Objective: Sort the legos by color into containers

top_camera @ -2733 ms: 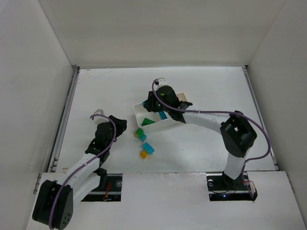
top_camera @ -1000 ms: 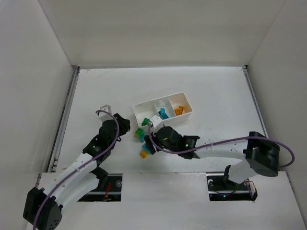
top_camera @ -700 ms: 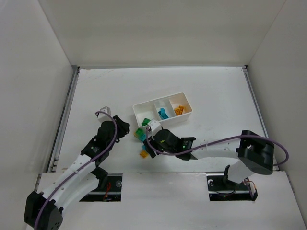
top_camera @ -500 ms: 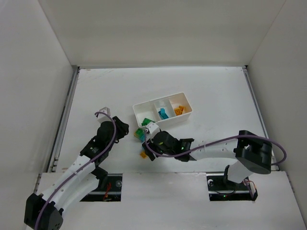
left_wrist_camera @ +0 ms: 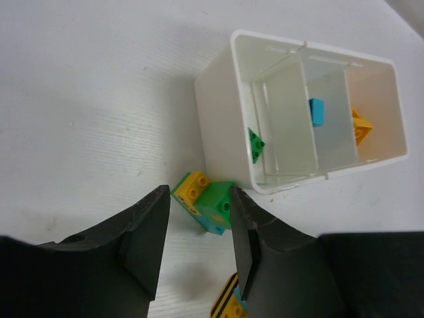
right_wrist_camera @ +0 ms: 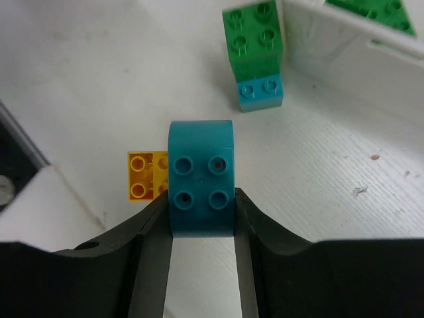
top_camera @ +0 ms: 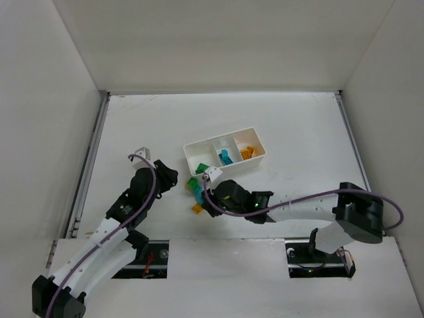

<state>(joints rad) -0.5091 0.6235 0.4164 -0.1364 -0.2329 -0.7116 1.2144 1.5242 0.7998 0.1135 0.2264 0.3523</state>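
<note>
The white tray (top_camera: 257, 141) holds a green brick (left_wrist_camera: 255, 143) in its left compartment, a cyan one (left_wrist_camera: 317, 110) in the middle and an orange one (left_wrist_camera: 361, 125) on the right. My right gripper (right_wrist_camera: 201, 202) is shut on a cyan-blue brick (right_wrist_camera: 201, 175) in front of the tray. A yellow brick (right_wrist_camera: 142, 175) lies partly hidden behind it. My left gripper (left_wrist_camera: 197, 222) is open, its fingers up in the air, short of a yellow, green and cyan stack (left_wrist_camera: 211, 204) by the tray's left end. In the top view the grippers are at left (top_camera: 171, 177) and right (top_camera: 209, 197).
The stack (top_camera: 194, 185) and the yellow brick (top_camera: 197, 209) lie close together between the two grippers. The tray wall (right_wrist_camera: 344, 46) is just beyond the stack (right_wrist_camera: 255, 53). White enclosure walls stand round the table.
My right arm has swung from over the tray down to the bricks in front of it and shut on the cyan-blue brick. My left gripper has edged toward the green stack.
</note>
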